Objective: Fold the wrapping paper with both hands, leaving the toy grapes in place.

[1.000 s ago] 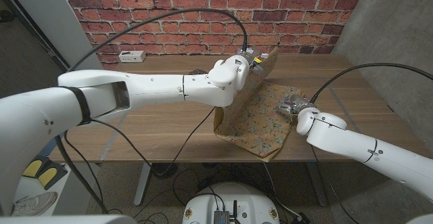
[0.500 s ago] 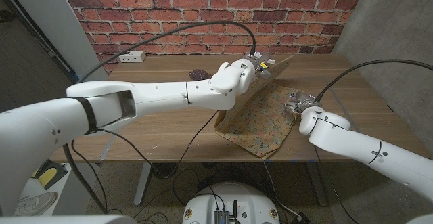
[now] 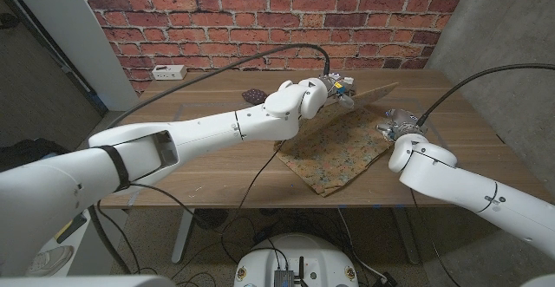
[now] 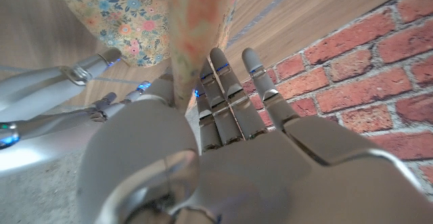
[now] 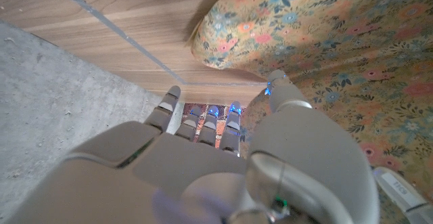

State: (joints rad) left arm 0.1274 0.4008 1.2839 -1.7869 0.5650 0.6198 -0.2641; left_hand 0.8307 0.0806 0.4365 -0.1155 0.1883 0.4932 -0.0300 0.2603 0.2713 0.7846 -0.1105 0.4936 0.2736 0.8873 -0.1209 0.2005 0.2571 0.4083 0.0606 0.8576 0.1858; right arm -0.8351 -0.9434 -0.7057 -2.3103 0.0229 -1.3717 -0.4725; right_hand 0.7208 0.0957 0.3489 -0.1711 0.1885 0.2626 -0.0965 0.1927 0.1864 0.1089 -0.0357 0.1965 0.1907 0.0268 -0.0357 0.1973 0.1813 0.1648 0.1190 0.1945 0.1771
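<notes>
The floral wrapping paper (image 3: 340, 144) lies on the wooden table (image 3: 199, 140) right of centre, with its far edge raised off the wood. My left hand (image 3: 335, 88) pinches that raised edge between thumb and fingers; the left wrist view shows the paper (image 4: 196, 41) running up from the grip. My right hand (image 3: 400, 123) is at the sheet's right edge. In the right wrist view its thumb (image 5: 284, 95) lies on the printed side of the paper (image 5: 331, 41) while the other fingers (image 5: 203, 119) reach past the curled edge. The dark toy grapes (image 3: 253, 94) sit behind my left forearm.
A white power strip (image 3: 169, 70) lies at the table's far left by the brick wall (image 3: 260, 9). A black cable (image 3: 260, 61) arches over my left arm, and another runs to my right wrist. A concrete wall (image 3: 503, 35) stands to the right.
My left hand has carried the raised edge to the right and slightly down, so the sheet went from steeply tented to wider open, with its far part still held up. My right hand moved right and back with its edge.
</notes>
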